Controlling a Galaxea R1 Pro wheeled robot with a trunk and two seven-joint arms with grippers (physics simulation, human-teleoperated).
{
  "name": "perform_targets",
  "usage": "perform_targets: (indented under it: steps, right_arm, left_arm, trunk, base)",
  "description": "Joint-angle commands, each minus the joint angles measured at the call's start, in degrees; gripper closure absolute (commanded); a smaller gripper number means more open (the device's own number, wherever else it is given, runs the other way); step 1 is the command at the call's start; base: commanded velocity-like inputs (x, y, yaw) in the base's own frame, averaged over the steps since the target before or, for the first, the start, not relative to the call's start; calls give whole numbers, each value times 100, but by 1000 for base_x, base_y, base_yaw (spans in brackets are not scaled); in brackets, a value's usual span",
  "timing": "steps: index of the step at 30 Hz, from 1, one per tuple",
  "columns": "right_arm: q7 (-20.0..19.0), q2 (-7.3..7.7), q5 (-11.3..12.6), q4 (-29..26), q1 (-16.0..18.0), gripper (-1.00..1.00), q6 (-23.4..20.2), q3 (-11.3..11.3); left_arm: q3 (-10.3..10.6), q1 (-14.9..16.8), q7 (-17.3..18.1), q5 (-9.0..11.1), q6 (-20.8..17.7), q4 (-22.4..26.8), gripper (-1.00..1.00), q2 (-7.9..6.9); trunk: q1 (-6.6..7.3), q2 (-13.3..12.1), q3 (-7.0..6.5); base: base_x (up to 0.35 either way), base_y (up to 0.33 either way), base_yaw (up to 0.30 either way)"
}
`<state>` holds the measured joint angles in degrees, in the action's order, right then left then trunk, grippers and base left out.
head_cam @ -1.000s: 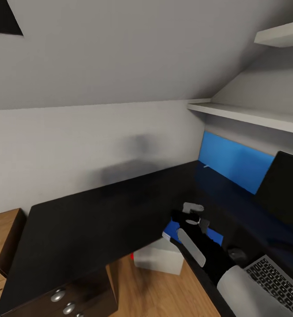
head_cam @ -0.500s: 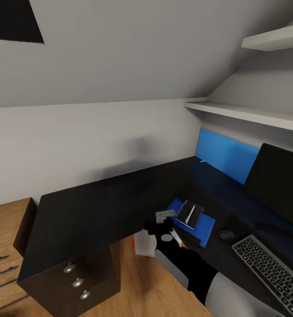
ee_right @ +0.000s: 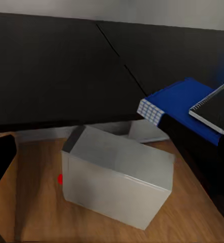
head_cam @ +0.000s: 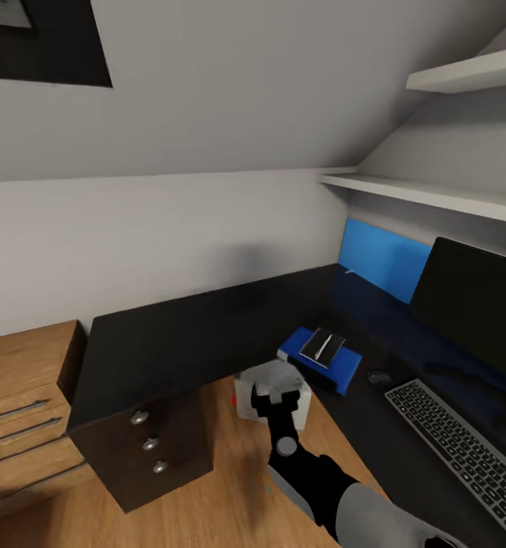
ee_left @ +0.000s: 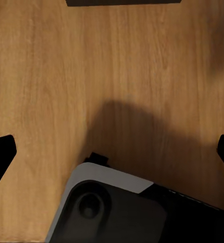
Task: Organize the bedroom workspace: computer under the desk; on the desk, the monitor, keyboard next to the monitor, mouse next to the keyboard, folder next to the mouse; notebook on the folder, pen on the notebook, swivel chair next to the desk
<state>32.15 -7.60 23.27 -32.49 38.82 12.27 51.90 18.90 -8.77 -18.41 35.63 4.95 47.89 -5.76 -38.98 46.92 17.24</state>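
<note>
The black L-shaped surface (head_cam: 207,327) carries monitor (head_cam: 477,304), keyboard (head_cam: 458,449), and blue folder (head_cam: 317,361) under notebook (head_cam: 323,347). The computer (head_cam: 272,392) sits on the floor just ahead of the right hand (head_cam: 277,396), nearer arm, fingers spread, empty.

The black L-shaped desk (head_cam: 176,342) fills the corner under the sloping wall; on it lies a thick blue folder (head_cam: 323,365) near its inner front edge, with a small black spiral notebook (head_cam: 323,347) on top; a small dark mouse (head_cam: 377,377) sits just beside the folder, and a grey keyboard with dark keys (head_cam: 458,449) lies beyond the mouse; a black flat monitor (head_cam: 477,308) stands behind the keyboard; on the wooden plank floor (head_cam: 207,502) a pale grey box-shaped computer (ee_right: 117,179) rests at the desk's edge.
</note>
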Motion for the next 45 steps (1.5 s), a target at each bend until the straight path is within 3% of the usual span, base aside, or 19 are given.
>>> perform_targets:
  steps: [1,6,14,19,20,25,28,29,32,35,36,45]
  right_arm:
    - [32,-186,-93,520,10,-100,419,43]
    - [29,-240,-192,1126,11,-100,992,38]
    - [28,-240,-195,2071,-31,-100,1300,38]
    - [22,-240,-186,2932,-294,-100,1898,20]
    - [21,-240,-185,3097,-458,-100,2189,16]
    - [20,67,-183,3313,-1015,-100,2885,20]
    - [19,216,-177,3358,-1258,-100,3079,12]
    - [19,255,-173,3364,-1301,-100,3106,11]
    - [14,566,-153,3391,-1518,-100,3189,12]
    - [12,667,-150,3394,-1597,-100,3200,13]
    - [11,795,-148,3397,-1761,-100,3209,13]
    - [10,841,-147,3398,-1952,-100,3213,14]
  left_arm:
    - [31,4,-47,59,33,13,-100,-11]
    - [18,6,-55,58,33,27,-100,-19]
    - [9,7,-65,58,55,35,-100,-79]
    - [8,7,-55,56,76,57,-100,-88]
    - [8,7,-49,56,79,62,-100,-89]
    - [8,7,-42,57,84,69,-100,-91]
    - [8,7,-43,57,79,64,-100,-91]
    - [8,7,-44,57,77,62,-100,-91]
    - [8,7,-56,65,70,55,-100,-92]
    - [8,7,-60,66,63,55,-100,-92]
    - [8,7,-61,66,43,47,-100,-90]
    - [8,58,-58,74,26,-12,-100,-71]
  trunk:
    - [2,6,6]
    - [2,6,2]
    - [2,6,-17]
    - [2,6,-32]
    - [2,6,-34]
    - [2,6,-49]
    - [68,-114,-111]
    - [90,-154,-130]
    - [156,-274,-186]
    - [222,-395,-240]
    - [244,-435,-258]
    - [442,-796,-420]
  base:
    - [-335,-126,235]
    - [-335,-116,249]
    - [-331,-85,261]
    - [-144,-21,264]
    - [-56,-8,264]
    - [-29,-4,265]
    - [-9,-1,267]
    - [-5,-1,273]
    - [-2,0,280]
    - [-1,0,283]
    - [0,0,284]
    - [0,0,284]
